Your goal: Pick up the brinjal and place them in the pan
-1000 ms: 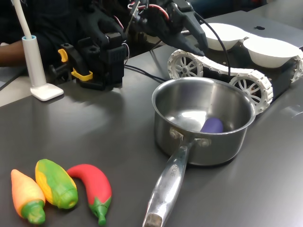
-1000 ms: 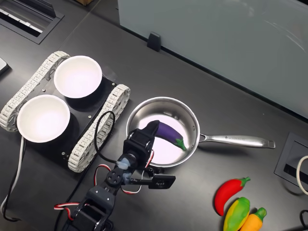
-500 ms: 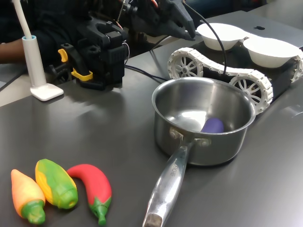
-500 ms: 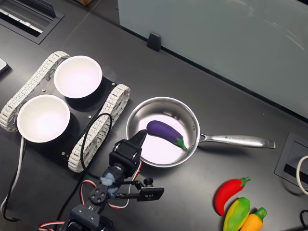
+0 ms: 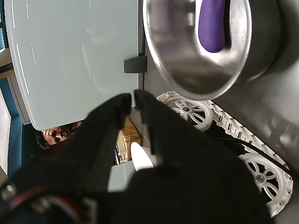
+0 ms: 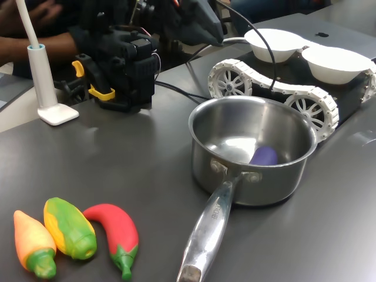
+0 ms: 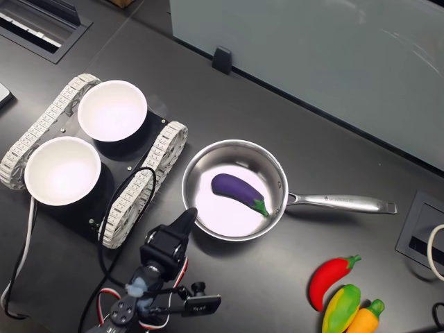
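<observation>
Looking through the wrist view, the gripper (image 5: 134,95) fills the foreground as a dark mass, its two tips drawn almost together with only a thin slit between them and nothing held. Beyond it sits the pan (image 5: 187,65), tilted in the picture, with the brinjal (image 5: 212,25) showing as a purple patch inside the bowl. A white tracked vehicle (image 5: 233,140) lies close beside the pan.

In the first exterior view, the pan (image 6: 252,150) stands upright on the dark table (image 6: 117,164), its long handle pointing toward the camera. The brinjal (image 6: 264,155) rests on the pan's floor, partly hidden by the near wall. The gripper (image 6: 202,23) hangs above the table behind the pan, clear of it. At the first exterior view's left lie a carrot (image 6: 32,244), a corn (image 6: 70,228) and a red chilli (image 6: 116,232), side by side. Two white bowls (image 6: 338,61) sit on the tracked vehicle.

In the second exterior view, the brinjal (image 7: 239,193) lies across the pan's (image 7: 208,229) bottom, stem toward the handle. The gripper (image 7: 186,220) points at the pan's rim from just outside it, jaws narrow.
</observation>
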You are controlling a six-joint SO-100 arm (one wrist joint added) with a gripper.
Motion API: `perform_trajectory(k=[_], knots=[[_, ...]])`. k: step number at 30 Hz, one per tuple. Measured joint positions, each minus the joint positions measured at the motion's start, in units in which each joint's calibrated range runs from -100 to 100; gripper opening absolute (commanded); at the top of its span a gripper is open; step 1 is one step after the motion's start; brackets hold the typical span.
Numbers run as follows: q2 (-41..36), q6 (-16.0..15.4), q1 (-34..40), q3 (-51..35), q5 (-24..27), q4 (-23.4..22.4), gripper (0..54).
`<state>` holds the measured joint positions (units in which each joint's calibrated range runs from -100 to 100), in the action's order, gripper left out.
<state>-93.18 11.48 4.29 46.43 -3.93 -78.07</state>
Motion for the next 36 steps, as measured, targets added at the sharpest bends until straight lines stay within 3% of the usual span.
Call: perform_trajectory(k=[12,27,36], knots=[[-2.02,-0.18,-0.44,6.33,0.39,-8.07,0.0],[-1.60,-1.01,-3.63,24.43,0.93,-6.63,0.0],[-1.68,-1.01,-3.74,28.69,0.93,-4.93,0.0]])
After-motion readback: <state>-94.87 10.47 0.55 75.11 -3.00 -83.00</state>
